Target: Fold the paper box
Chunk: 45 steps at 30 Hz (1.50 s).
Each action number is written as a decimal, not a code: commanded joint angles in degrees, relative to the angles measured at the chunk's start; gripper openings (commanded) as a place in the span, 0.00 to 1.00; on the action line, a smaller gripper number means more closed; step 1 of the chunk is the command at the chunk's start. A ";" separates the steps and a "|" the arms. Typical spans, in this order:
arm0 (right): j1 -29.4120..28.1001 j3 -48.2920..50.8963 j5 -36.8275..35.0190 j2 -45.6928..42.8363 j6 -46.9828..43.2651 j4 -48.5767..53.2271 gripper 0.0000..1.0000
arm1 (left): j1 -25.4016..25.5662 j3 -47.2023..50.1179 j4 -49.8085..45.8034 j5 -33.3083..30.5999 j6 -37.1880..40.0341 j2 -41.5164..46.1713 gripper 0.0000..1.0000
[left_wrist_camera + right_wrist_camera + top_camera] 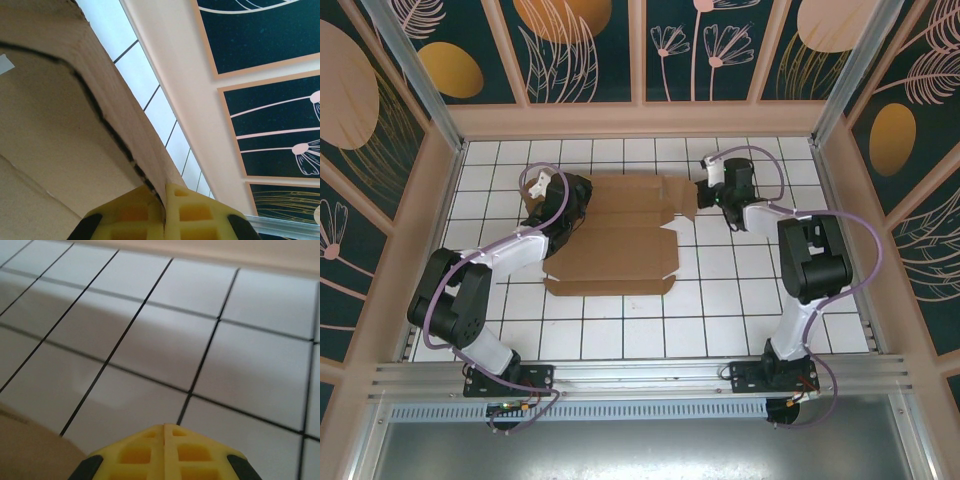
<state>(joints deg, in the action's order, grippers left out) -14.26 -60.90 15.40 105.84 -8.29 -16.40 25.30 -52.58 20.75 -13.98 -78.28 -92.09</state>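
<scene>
Paper box point(620, 235) lies unfolded mid tabletop point(720, 320), slightly toward 12 o'clock. Left pincer point(164, 197) is clamped on its 9 o'clock flap edge; the flap looks lifted. Right pincer point(164, 432) is closed on nothing, by the 3 o'clock edge. My read: light, thin, hinges at creases, slides on tile. Grip flap edges and pin the base.
</scene>
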 commanded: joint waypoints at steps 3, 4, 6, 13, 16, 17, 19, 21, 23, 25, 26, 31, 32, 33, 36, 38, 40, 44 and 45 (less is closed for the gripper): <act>-2.74 1.47 9.36 -2.57 -1.99 -0.12 0.08 | 0.27 0.72 -3.11 0.70 0.42 0.42 0.00; -3.27 2.15 10.24 -3.32 -2.07 -0.78 0.09 | 0.28 0.80 -3.01 0.79 0.41 0.47 0.00; -4.05 3.22 11.41 -4.54 -2.30 -2.05 0.13 | 0.28 0.93 -2.93 0.97 0.26 0.56 0.00; -6.62 4.03 12.81 -5.76 -2.60 -2.64 0.17 | 0.27 2.03 -2.38 1.14 -0.20 1.28 0.00; -8.16 4.11 12.71 -5.85 -3.37 -2.41 0.18 | 0.26 2.22 -2.49 1.15 -0.21 1.47 0.00; -8.68 4.25 12.37 -5.88 -3.63 -2.33 0.18 | 0.27 2.30 -2.55 1.14 -0.21 1.55 0.00; -9.67 4.29 11.60 -5.84 -3.92 -1.81 0.19 | 0.25 2.22 -2.56 1.15 -0.21 1.72 0.00; -10.21 4.67 10.88 -5.99 -3.81 -1.81 0.19 | 0.23 2.45 -2.57 1.19 -0.12 1.90 0.00; -10.59 4.99 9.79 -6.25 -3.75 -1.46 0.19 | 0.28 2.53 -2.57 0.89 -0.04 2.08 0.00; -10.72 5.43 8.16 -6.70 -3.25 -1.14 0.20 | 0.28 2.81 -2.67 0.57 0.06 2.26 0.00; -10.71 5.36 7.39 -6.80 -3.13 -0.65 0.20 | 0.25 2.92 -2.57 0.54 0.06 2.26 0.00; -10.70 5.35 3.66 -7.40 -2.90 2.65 0.20 | 0.28 2.84 -2.38 0.62 -0.03 1.83 0.00; -10.70 5.60 3.79 -7.64 -3.17 2.96 0.20 | 0.28 2.83 -2.38 0.66 -0.03 1.83 0.00; -10.70 5.70 4.57 -7.85 -3.34 3.04 0.20 | 0.23 2.66 -2.30 0.66 -0.03 1.81 0.00; -10.87 5.73 7.42 -7.86 -3.53 3.35 0.20 | 0.23 2.13 -2.30 0.75 -0.12 1.58 0.00; -11.18 5.37 8.72 -7.93 -3.48 3.18 0.20 | 0.23 1.82 -2.32 0.79 0.01 1.54 0.00; -11.65 5.02 10.08 -8.03 -3.63 2.96 0.20 | 0.28 1.54 -2.47 0.93 -0.02 1.48 0.00; -13.12 3.75 12.25 -7.71 -4.99 3.86 0.20 | 0.27 1.47 -2.60 0.89 0.06 1.50 0.00; -13.57 3.41 12.62 -7.52 -5.46 4.13 0.20 | 0.28 1.42 -2.65 0.95 0.11 1.54 0.00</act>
<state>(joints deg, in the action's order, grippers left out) -25.30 -56.10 22.96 99.79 -11.35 -14.04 25.12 -50.46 20.36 -13.80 -78.30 -90.78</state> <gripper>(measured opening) 0.197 0.049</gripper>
